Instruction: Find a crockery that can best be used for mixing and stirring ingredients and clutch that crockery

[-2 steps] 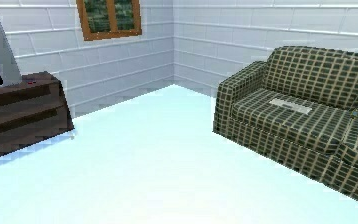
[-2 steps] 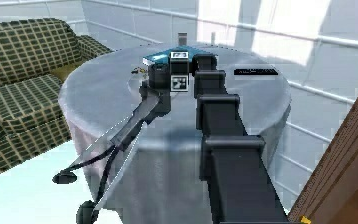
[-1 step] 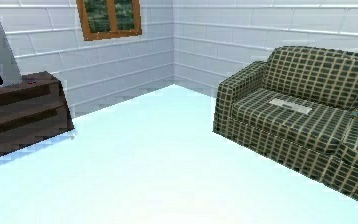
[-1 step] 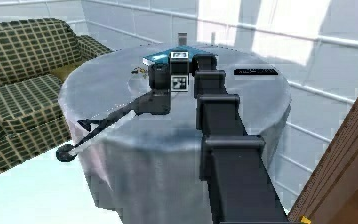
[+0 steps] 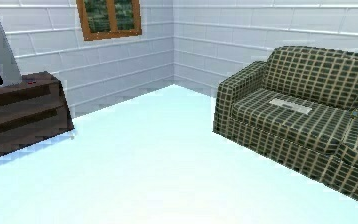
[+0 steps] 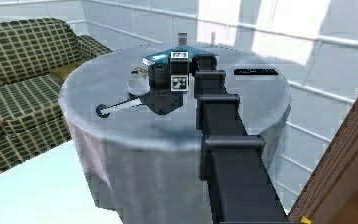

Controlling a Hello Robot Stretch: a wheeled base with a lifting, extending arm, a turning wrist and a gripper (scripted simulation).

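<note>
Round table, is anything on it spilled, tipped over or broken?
Nothing looks spilled or broken. The round table has a smooth grey cover. A flat dark thing lies near its far edge, and a small bluish thing shows near the gripper, too small to tell if it is upright.

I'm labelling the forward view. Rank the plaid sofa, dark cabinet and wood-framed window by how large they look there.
1. plaid sofa
2. dark cabinet, cut off at the picture's edge
3. wood-framed window, farther off, so its real size is unsure
</note>
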